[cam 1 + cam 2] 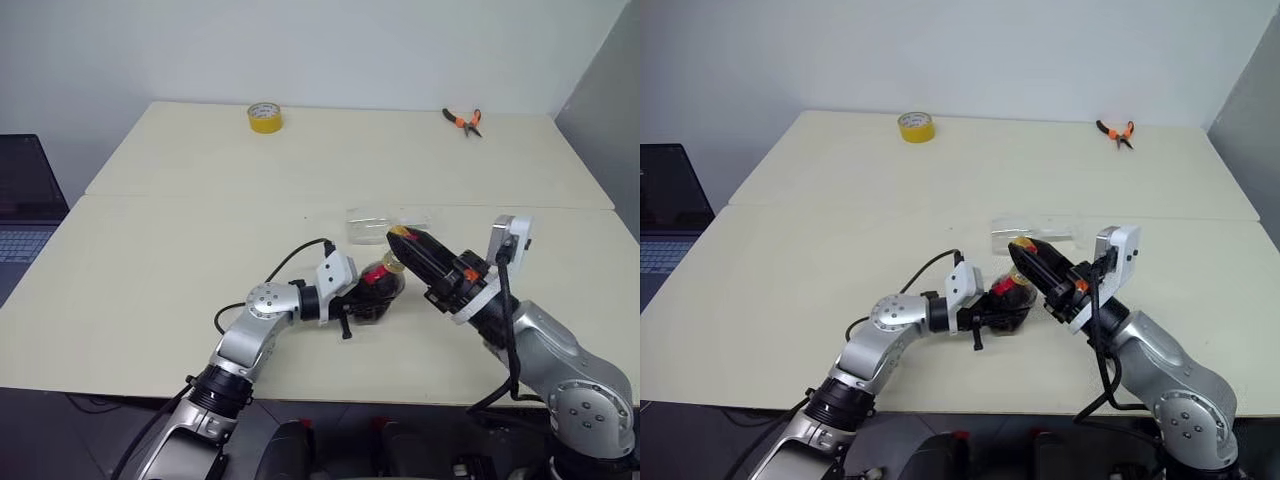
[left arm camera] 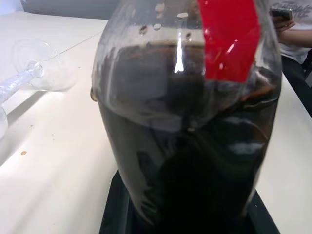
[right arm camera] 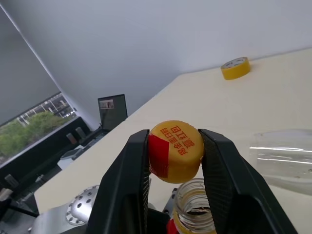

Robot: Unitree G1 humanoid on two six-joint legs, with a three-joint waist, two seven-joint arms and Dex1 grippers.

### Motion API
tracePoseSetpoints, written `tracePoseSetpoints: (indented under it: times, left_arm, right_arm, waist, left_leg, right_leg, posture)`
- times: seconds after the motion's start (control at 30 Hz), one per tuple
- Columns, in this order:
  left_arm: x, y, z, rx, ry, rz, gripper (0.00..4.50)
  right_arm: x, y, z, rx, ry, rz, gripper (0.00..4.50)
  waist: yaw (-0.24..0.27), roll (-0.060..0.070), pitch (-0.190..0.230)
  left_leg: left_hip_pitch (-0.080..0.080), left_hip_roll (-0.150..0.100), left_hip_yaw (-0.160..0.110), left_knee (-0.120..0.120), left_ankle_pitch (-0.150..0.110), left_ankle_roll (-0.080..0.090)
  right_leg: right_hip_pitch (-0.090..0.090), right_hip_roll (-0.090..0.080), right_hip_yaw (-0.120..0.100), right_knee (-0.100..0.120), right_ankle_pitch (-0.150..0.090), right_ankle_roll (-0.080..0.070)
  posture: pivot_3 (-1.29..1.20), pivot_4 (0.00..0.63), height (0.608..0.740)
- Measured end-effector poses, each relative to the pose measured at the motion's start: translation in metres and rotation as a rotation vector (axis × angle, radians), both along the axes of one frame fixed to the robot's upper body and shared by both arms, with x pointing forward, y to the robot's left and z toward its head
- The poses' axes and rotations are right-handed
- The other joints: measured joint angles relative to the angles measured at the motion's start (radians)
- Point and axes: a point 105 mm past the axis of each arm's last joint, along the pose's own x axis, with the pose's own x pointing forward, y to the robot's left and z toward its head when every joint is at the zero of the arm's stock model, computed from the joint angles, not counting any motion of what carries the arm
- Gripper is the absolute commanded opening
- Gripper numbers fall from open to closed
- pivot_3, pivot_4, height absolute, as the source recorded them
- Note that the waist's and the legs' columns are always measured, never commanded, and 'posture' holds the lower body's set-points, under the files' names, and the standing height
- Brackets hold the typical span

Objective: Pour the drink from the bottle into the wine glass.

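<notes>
Bottle [image 1: 378, 290] of dark drink [image 2: 195, 161] stood at lower centre of the frame, clamped in the left gripper [image 1: 352, 300], whose fingers were closed tight on its body. Right gripper [image 3: 175, 151], just above the open neck, pinched the yellow cap [image 3: 175, 150] between part-closed fingers. Wine glass [image 1: 385, 225] lay on its side just behind, centre of the table [image 1: 180, 250]. Uncapping appeared complete; next, the cap probably needed setting down and the glass standing upright before pouring.
</notes>
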Motion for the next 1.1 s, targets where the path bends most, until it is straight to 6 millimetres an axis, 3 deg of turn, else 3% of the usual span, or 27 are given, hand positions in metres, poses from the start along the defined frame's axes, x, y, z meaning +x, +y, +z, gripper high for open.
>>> tracePoseSetpoints:
  times: [0.1,0.17,0.3,0.4,0.5,0.63,0.77,0.83,0.93,0.97,1.1]
  left_arm:
    - [0.000,0.000,0.000,0.000,0.000,0.000,0.66]
    - [0.000,0.000,0.000,0.000,0.000,0.001,0.66]
    - [0.000,0.000,0.000,-0.002,0.001,0.005,0.66]
    - [0.002,0.000,0.000,-0.012,0.003,0.021,0.66]
    - [0.004,0.003,0.001,-0.020,0.005,0.040,0.66]
    - [0.005,0.001,0.003,-0.037,0.007,0.051,0.66]
    - [0.004,-0.002,0.004,-0.054,0.010,0.050,0.66]
    - [0.005,-0.002,0.004,-0.055,0.010,0.051,0.66]
    - [0.004,-0.003,0.004,-0.057,0.011,0.051,0.66]
    - [0.004,-0.003,0.004,-0.058,0.011,0.051,0.66]
    - [0.005,-0.002,0.004,-0.055,0.010,0.052,0.66]
  right_arm:
    - [0.005,-0.008,-0.005,-0.124,-0.034,-0.065,1.22]
    - [0.015,-0.026,-0.007,-0.296,-0.111,-0.205,1.22]
    - [0.019,-0.053,-0.009,-0.386,-0.175,-0.363,1.22]
    - [0.012,-0.077,-0.027,-0.452,-0.134,-0.433,1.22]
    - [0.006,-0.105,-0.057,-0.526,-0.036,-0.504,1.22]
    - [0.003,-0.126,-0.088,-0.559,0.052,-0.574,1.22]
    - [-0.001,-0.159,-0.136,-0.632,0.181,-0.678,1.22]
    - [0.000,-0.165,-0.149,-0.632,0.212,-0.691,1.22]
    - [0.007,-0.169,-0.150,-0.635,0.193,-0.704,1.22]
    - [0.009,-0.170,-0.150,-0.630,0.188,-0.709,1.94]
    - [0.011,-0.177,-0.149,-0.611,0.190,-0.726,3.19]
  waist:
    - [0.000,0.000,0.000]
    - [0.001,0.000,0.000]
    - [0.003,0.000,0.000]
    - [0.004,0.000,0.000]
    - [0.003,0.000,0.000]
    - [0.002,0.000,0.000]
    - [0.002,0.001,-0.001]
    - [0.000,0.002,-0.001]
    - [0.000,0.003,-0.002]
    - [0.001,0.003,-0.002]
    - [0.002,0.003,-0.002]
  left_leg:
    - [0.000,0.000,0.000,0.000,0.000,0.000]
    - [0.000,-0.001,0.000,0.000,0.000,0.000]
    - [0.000,0.000,0.000,-0.001,0.000,0.000]
    - [-0.001,-0.001,0.000,0.000,0.000,0.000]
    - [0.000,-0.001,0.001,0.000,0.000,0.000]
    - [0.003,0.000,0.001,-0.001,0.000,0.000]
    - [0.003,0.000,0.003,-0.001,0.000,0.000]
    - [0.003,0.000,0.004,-0.001,0.000,0.000]
    - [0.004,0.000,0.003,-0.001,0.000,0.000]
    - [0.004,0.000,0.003,-0.001,0.000,0.000]
    - [0.004,0.000,0.003,-0.001,0.000,0.000]
  right_leg:
    - [0.000,0.000,0.000,0.000,0.000,0.000]
    - [0.000,0.000,0.000,0.000,0.000,0.000]
    - [0.000,0.001,0.000,0.000,0.000,0.000]
    - [0.000,0.000,0.000,0.000,0.000,0.000]
    - [0.001,-0.001,0.000,0.000,0.000,0.000]
    - [0.001,0.000,0.001,0.001,0.000,0.000]
    - [0.001,0.000,0.003,0.000,0.000,0.000]
    - [0.001,0.000,0.003,0.000,0.000,0.000]
    - [0.002,0.001,0.003,0.001,0.000,0.000]
    - [0.002,0.001,0.003,0.001,0.000,0.000]
    - [0.003,0.001,0.003,0.000,0.000,0.000]
  posture:
    - [0.00,0.150,0.740]
    - [0.00,0.150,0.740]
    - [0.00,0.150,0.740]
    - [0.00,0.150,0.740]
    - [0.00,0.150,0.740]
    - [0.00,0.150,0.740]
    - [0.00,0.150,0.740]
    - [0.00,0.150,0.740]
    - [0.00,0.150,0.740]
    - [0.00,0.150,0.740]
    - [0.00,0.150,0.740]
